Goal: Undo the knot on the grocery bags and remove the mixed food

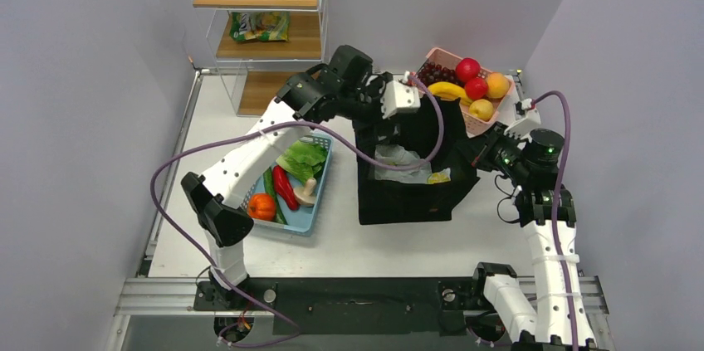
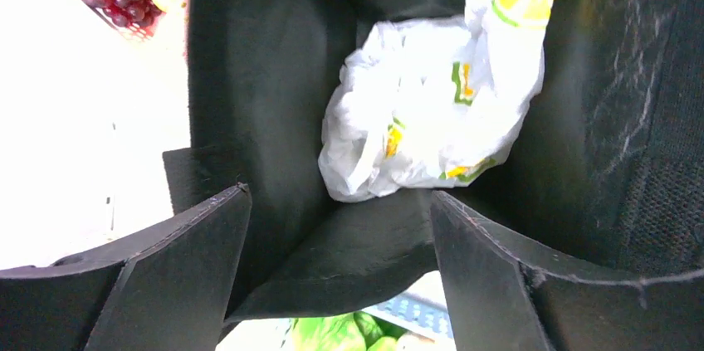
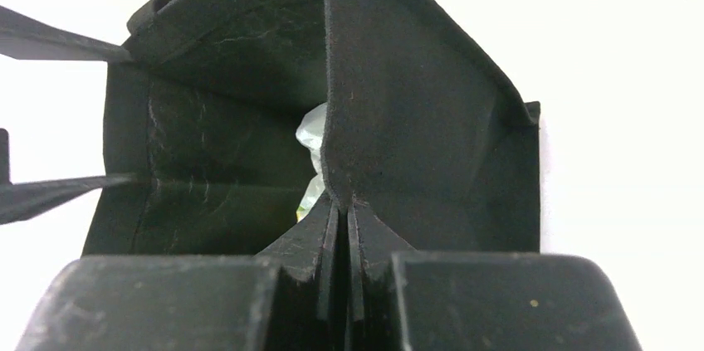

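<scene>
Plainly, the bag (image 2: 423,110) lay inside the tote (image 1: 407,202), crumpled against the bottom and one wall. It was white and crinkly with yellow citrus prints. Whether it was knotted could not be told. The tote stood open in the middle of the table (image 1: 349,239), between the tray (image 1: 297,229) and the basket (image 1: 436,54).

The left gripper (image 2: 338,202) hung over the tote's mouth with its fingers wide apart, gripping nothing. The bag sat below and beyond them. A flap of the tote's wall showed between the fingers. Whether it touched them could not be told.

The right gripper (image 3: 342,226) was at the tote's right-hand rim, its fingers pressed together on a fold of the black fabric.

As for the food, the pumpkin (image 1: 261,207) sat in the blue tray at its near corner, just beside the red pepper (image 1: 285,187) and below the lettuce (image 1: 303,157). The apples (image 1: 467,69) and the orange (image 1: 497,85) were in the pink basket at the table's far edge, next to the grapes (image 1: 432,75) and banana (image 1: 447,90). The packet (image 1: 260,26) lay on the middle board of the shelf (image 1: 307,44) in the far left corner, well apart from the tote.
</scene>
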You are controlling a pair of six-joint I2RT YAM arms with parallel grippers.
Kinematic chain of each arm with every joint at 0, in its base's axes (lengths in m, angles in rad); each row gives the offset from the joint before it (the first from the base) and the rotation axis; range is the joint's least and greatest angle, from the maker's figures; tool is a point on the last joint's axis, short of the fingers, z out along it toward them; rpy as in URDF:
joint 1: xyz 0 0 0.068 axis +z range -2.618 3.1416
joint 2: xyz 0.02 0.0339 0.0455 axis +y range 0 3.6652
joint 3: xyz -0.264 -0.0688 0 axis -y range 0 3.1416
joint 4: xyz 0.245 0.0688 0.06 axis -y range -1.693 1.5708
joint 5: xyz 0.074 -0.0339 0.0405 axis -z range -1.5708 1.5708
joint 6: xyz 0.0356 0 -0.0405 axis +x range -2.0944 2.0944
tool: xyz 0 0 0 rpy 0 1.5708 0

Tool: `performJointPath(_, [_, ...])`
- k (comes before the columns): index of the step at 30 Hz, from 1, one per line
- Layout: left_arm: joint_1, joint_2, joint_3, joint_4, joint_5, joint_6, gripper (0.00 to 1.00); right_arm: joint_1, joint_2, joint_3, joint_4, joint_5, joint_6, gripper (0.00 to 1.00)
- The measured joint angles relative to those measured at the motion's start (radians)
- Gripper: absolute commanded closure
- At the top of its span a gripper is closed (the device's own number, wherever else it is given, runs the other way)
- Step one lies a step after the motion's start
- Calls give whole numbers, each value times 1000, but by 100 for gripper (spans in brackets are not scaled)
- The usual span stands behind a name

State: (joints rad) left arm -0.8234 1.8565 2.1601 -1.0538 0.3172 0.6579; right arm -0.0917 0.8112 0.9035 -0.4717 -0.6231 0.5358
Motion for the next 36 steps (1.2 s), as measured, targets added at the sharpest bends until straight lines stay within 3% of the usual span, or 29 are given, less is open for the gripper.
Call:
performJointPath(5, [81,-36,-34,143,129,-170,22,0,-29,3,-28,69,-26,100])
performJointPath(10, [145,-98,-54,277,159,-342,21,-9,-19,36,-54,178,-50,100])
performJointPath(17, [251,-118,-15,294,158,-482,20,-80,43,119,-92,294,-146,100])
performJointPath(23, [336,-130,-54,290,135,-544,19,-278,194,351,-291,269,-401,100])
performJointPath(29, [388,-153,-111,275,106,-570,19,-534,329,455,-417,249,-690,100])
performJointPath(36, [462,-154,-113,205,106,-606,19,-644,426,526,-445,259,-871,100])
